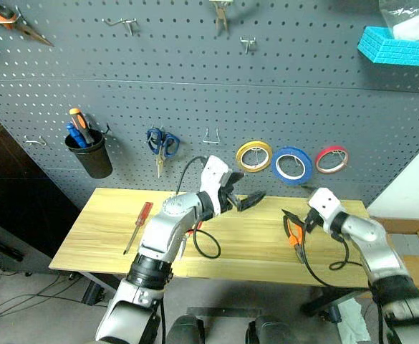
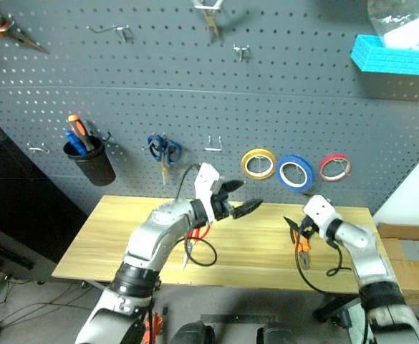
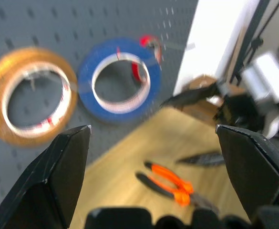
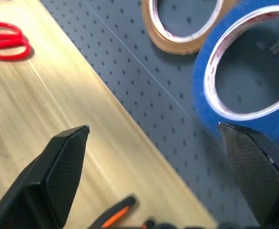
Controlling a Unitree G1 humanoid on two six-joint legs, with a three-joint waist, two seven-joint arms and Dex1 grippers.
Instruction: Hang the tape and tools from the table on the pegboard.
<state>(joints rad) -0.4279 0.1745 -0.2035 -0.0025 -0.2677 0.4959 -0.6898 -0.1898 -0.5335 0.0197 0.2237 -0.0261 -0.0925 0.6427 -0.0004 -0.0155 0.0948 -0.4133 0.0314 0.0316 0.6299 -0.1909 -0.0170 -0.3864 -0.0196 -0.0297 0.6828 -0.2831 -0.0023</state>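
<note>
Wood grain runs along the table (image 1: 109, 236), the nearest surface, under both arms. Near its left end lies the red-handled screwdriver (image 1: 138, 226), set at a slant. The red-handled scissors (image 2: 197, 233) lie near the middle, partly hidden behind the left arm. Toward the right end rest the orange-and-black pliers (image 1: 294, 240), just under the right gripper (image 1: 295, 221), whose fingers stand spread with nothing between them. The left gripper (image 1: 239, 195) hangs above the table's back edge near the middle, its jaws likewise wide apart and empty.

Behind the table rises the pegboard (image 1: 195, 86). Just above the back edge, right of centre, three rings hang in a row: the yellow tape (image 1: 253, 155), the blue tape (image 1: 291, 165), then the red tape (image 1: 331, 159). Further left hang the blue-handled scissors (image 1: 162, 143) and a black cup (image 1: 91, 154) of tools.
</note>
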